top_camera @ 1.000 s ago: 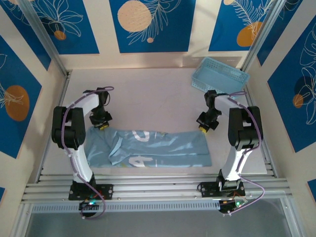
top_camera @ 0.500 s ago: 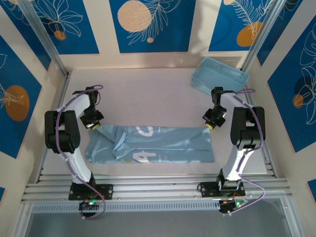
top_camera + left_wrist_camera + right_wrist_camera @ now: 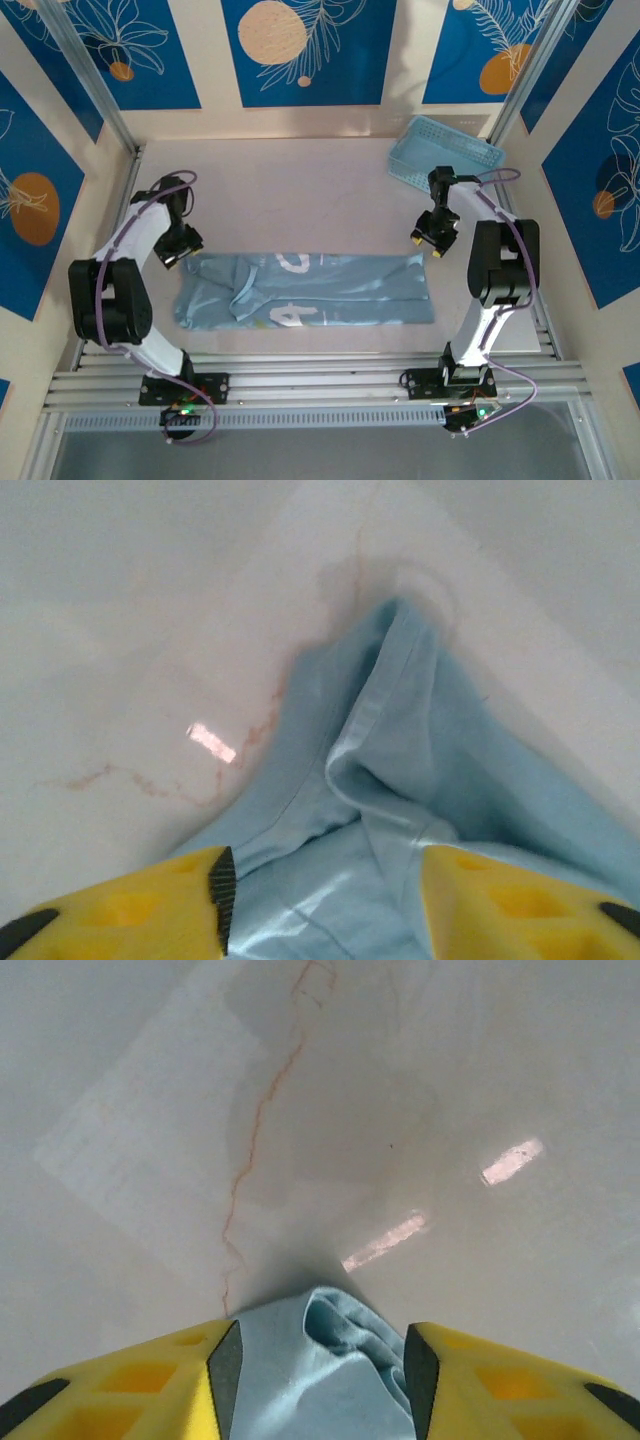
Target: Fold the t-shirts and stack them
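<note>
Near edge: aluminium rails (image 3: 320, 385), arm bases bolted on. Beyond: pale table top (image 3: 300, 200), glossy, thin reddish crack lines (image 3: 250, 1150), light glints. Mid table: t-shirt (image 3: 310, 290), dusty blue, flat in long left-right strip, white lettering up. Left gripper (image 3: 172, 255) at shirt's far-left corner, fingers parted, cloth loose between. Right gripper (image 3: 432, 240) at far-right corner, fingers parted, bunched cloth between. Far right: light-blue lattice basket (image 3: 445, 152), tilted. Behind and both sides: cream walls, blue panels (image 3: 300, 50) with orange discs, white leaf outlines.
</note>
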